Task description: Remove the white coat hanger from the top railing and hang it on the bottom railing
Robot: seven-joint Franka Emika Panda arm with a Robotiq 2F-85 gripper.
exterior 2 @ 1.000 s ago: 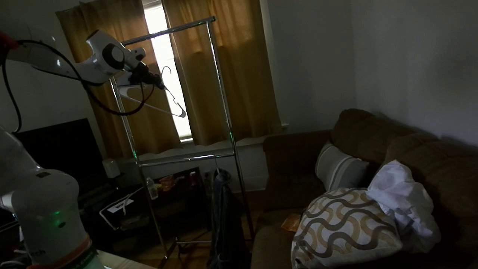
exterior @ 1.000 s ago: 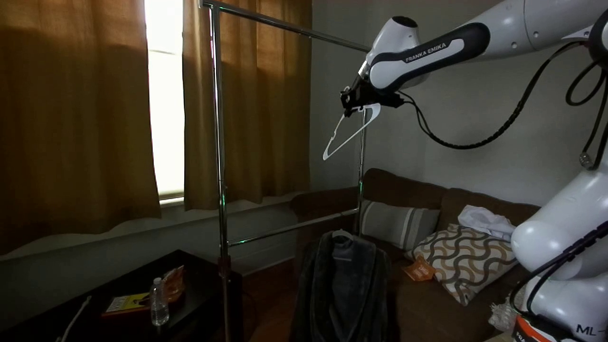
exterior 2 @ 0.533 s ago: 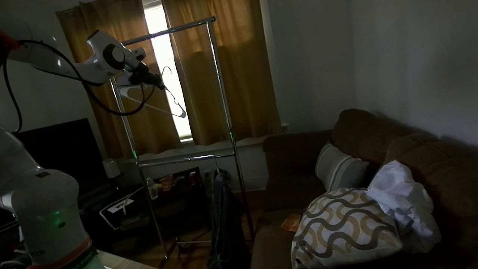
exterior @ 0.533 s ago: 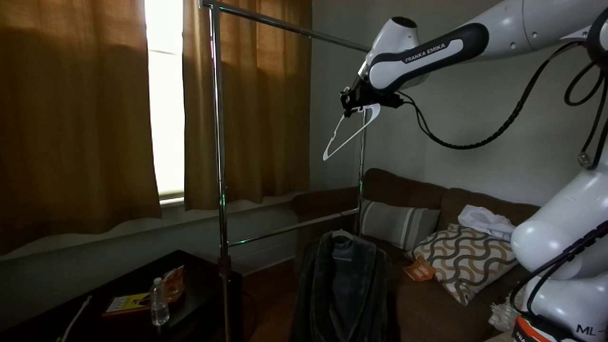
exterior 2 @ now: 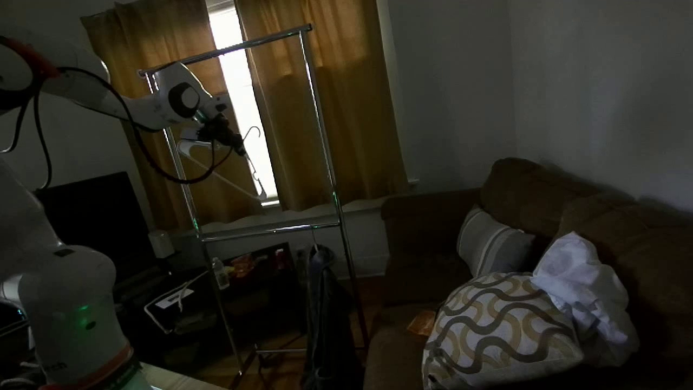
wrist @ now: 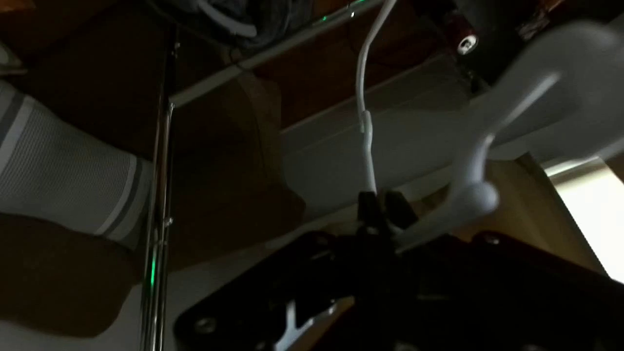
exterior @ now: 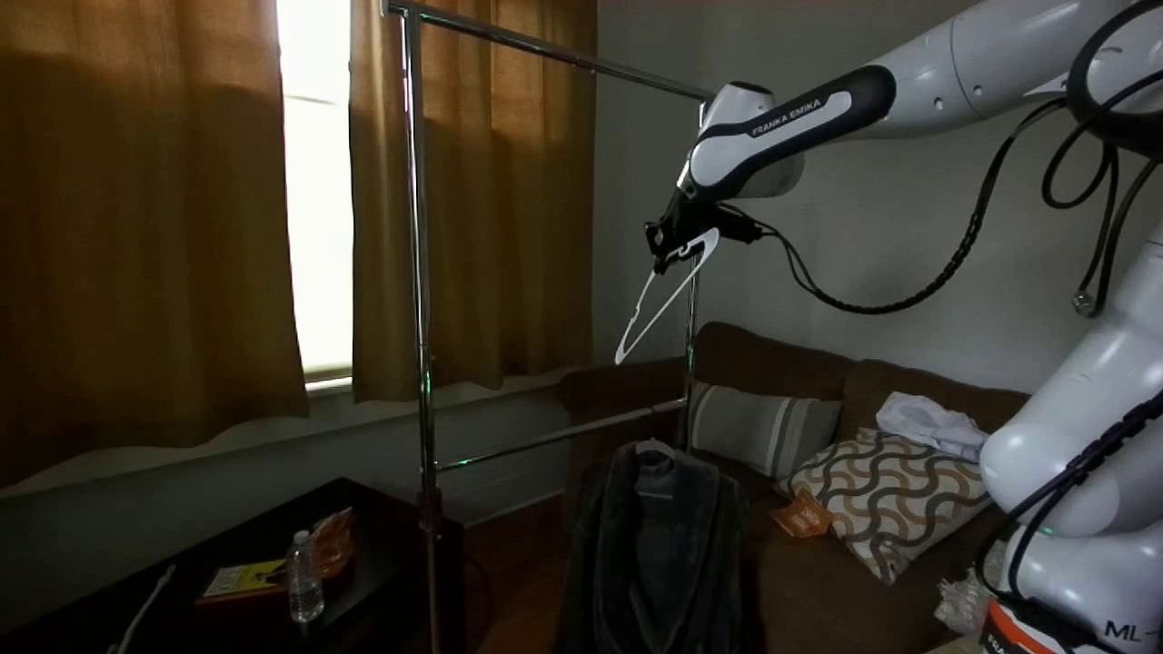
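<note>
In an exterior view, your pincer (exterior: 665, 266) clasps the white coat hanger (exterior: 665, 306), slanting toward lower left; the bottom railing (exterior: 559, 435) runs below, mid-frame.

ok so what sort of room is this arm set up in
Most likely a living room in a home: there is a brown sofa, a patterned cushion lying on it, and golden-brown curtains hanging behind the rack.

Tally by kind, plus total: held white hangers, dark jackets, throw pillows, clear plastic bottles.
Thin white triangular hanger in the end effector: 1
Dark grey fabric jacket: 1
Throw pillows (grey striped pillow, wavy-patterned pillow): 2
Clear plastic bottle: 1
Total: 5
</note>
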